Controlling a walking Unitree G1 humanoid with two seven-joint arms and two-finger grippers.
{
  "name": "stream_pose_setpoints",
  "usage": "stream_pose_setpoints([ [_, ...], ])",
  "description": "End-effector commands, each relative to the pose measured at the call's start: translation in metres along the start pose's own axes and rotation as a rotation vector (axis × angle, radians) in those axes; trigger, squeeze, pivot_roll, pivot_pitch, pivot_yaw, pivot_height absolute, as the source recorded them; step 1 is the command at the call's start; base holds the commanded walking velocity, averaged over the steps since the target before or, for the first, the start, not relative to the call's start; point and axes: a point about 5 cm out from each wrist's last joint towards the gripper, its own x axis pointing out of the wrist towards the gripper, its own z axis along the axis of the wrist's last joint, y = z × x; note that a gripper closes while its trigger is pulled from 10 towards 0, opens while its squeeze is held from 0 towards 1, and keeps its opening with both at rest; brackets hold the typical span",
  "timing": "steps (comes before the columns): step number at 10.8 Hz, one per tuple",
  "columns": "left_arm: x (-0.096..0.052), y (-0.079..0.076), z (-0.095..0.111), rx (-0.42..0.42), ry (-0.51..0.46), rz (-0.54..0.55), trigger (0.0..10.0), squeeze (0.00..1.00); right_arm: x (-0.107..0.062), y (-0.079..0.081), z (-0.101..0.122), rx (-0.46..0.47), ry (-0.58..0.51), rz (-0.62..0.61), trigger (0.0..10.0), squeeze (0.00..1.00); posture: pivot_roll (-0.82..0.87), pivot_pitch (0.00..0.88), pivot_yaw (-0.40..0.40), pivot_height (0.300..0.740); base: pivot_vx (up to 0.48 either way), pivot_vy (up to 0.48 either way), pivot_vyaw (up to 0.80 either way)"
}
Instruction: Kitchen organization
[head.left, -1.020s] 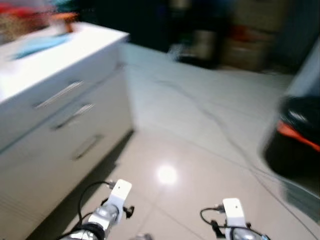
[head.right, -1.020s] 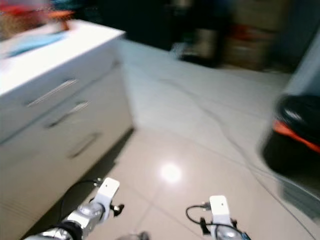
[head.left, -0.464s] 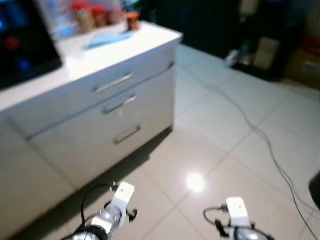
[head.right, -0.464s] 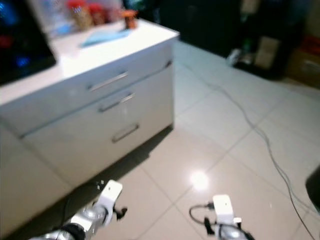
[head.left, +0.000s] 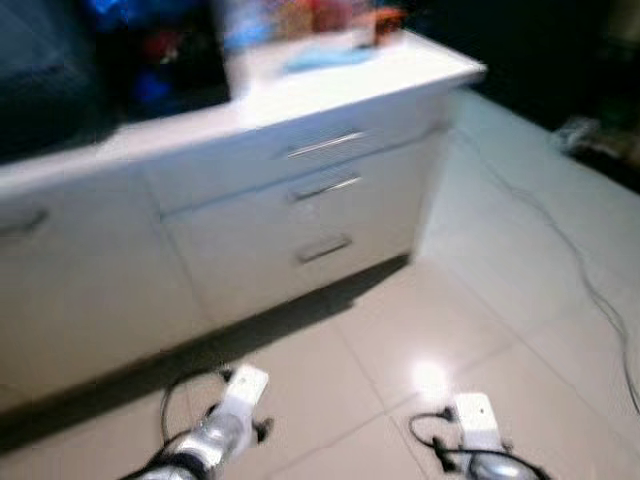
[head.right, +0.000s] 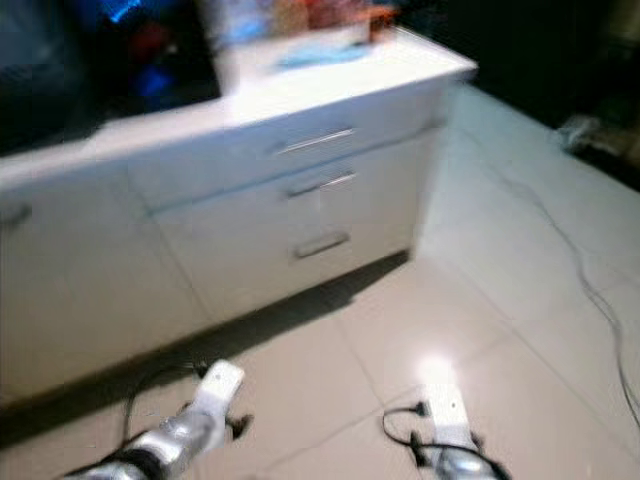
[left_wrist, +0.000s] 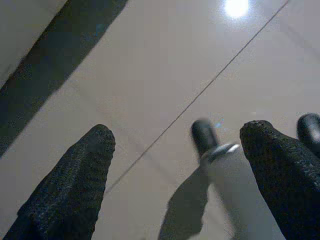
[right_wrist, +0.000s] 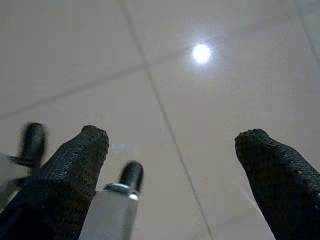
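A white kitchen counter (head.left: 330, 100) with three handled drawers (head.left: 325, 185) stands ahead and to my left, blurred. On its top lie a light blue cloth (head.left: 325, 58) and some red and orange jars (head.left: 385, 20). Both silver arms hang low over the tiled floor, the left arm (head.left: 235, 405) and the right arm (head.left: 472, 430). In the left wrist view my left gripper (left_wrist: 180, 135) is open with floor tiles between its fingers. The right gripper (right_wrist: 175, 137) is open too, holding nothing.
A dark appliance (head.left: 60, 90) sits on the counter to the left. A thin cable (head.left: 590, 280) runs across the glossy beige floor (head.left: 480, 310) on the right. Dark clutter lies beyond the counter's far end.
The whole picture has swung: the camera turned towards the counter, which now spans the left and centre. The black bin on the right has left the view. Both arms hang as before.
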Motion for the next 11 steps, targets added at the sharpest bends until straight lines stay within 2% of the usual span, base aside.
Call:
stream_pose_setpoints([
  [1,0.0003,-0.0013,0.0042,0.008,-0.010,0.003,10.0,0.00,-0.0005,-0.0043,-0.0019,-0.002,0.006,-0.010,10.0,0.00,-0.08,0.000,0.065,0.740,0.000,0.000,0.80],
  [8,0.0001,-0.0021,-0.0022,0.017,0.004,0.002,10.0,0.00,-0.0005,-0.0059,-0.0019,0.016,0.006,-0.026,10.0,0.00,-0.08,0.002,0.072,0.740,0.000,0.000,0.80],
  [10,0.0002,-0.0019,-0.0008,0.028,0.002,0.000,10.0,0.00,-0.0007,-0.0065,-0.0040,0.104,0.012,-0.060,10.0,0.00,-0.09,0.007,0.076,0.740,0.000,0.000,0.31],
  [11,0.0002,-0.0021,0.0000,0.029,0.000,0.000,10.0,0.00,-0.0007,-0.0075,-0.0039,0.095,0.015,-0.066,10.0,0.00,-0.09,0.006,0.073,0.740,0.000,0.000,0.00],
])
